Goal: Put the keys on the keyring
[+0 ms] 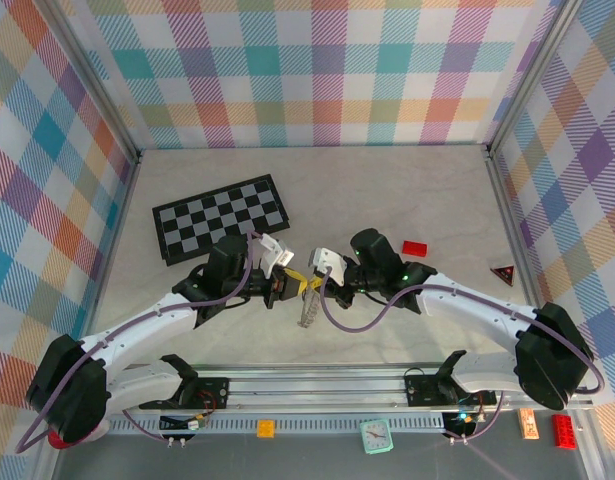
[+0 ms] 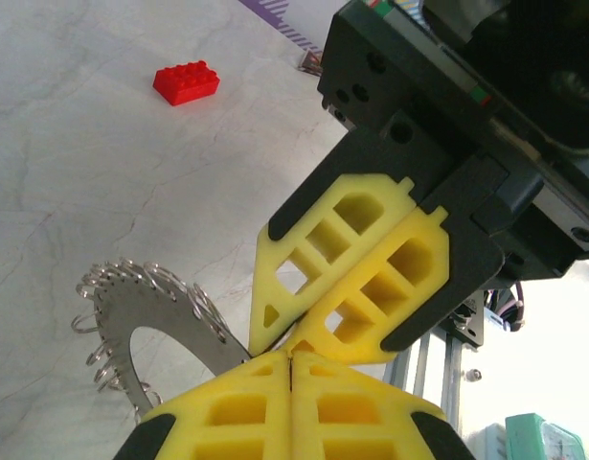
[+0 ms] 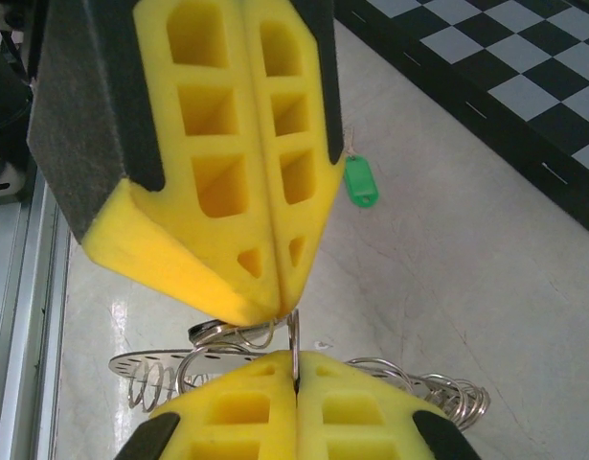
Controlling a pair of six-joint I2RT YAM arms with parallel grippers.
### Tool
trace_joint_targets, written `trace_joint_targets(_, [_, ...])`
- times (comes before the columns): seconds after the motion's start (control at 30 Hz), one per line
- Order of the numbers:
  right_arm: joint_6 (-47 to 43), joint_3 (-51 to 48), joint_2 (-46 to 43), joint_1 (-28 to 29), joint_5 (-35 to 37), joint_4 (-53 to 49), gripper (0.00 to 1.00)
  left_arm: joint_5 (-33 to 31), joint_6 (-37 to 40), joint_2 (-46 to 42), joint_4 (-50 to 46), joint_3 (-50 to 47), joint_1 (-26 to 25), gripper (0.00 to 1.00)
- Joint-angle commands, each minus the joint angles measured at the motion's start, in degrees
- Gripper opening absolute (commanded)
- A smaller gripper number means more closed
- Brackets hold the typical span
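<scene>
The left gripper and the right gripper meet tip to tip over the table's middle, both pinched shut on the keyring. The green key lies flat on the table beyond them, toward the chessboard, probably nearer the left arm.

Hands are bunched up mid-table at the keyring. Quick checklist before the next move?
1. Right hand grip on the keyring: ok, shut on a thin wire loop of it.
2. Left hand grip: cannot tell. It is shut with its tips at the keyring's rim, and the pinch is hidden.
3. Green key located: ok, flat on the table, clear of both hands.
4. Key on keyring: not ok, green key lies apart from it.
5. Free hand for the key: not ok, both shut at the keyring.
6. Chessboard and red brick out of the way: ok.
</scene>
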Motion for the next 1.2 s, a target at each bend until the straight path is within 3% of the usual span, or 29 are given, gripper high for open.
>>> trace_joint_targets(0.0, [0.5, 2.5, 0.4, 0.5, -1.3, 0.3, 0.0, 1.0, -0.4, -0.7, 3.0, -0.2, 0.4, 0.0])
trace_joint_targets(0.63, [2.0, 1.8, -0.6, 0.6, -2.4, 1.2, 0.0, -4.9, -0.6, -2.0, 1.5, -0.8, 0.5, 0.0])
trace_joint_targets(1.17, [3.1, 1.1, -1.6, 0.6, -2.3, 2.5, 0.0, -5.4, -1.6, -0.8, 1.2, -1.0, 0.4, 0.0])
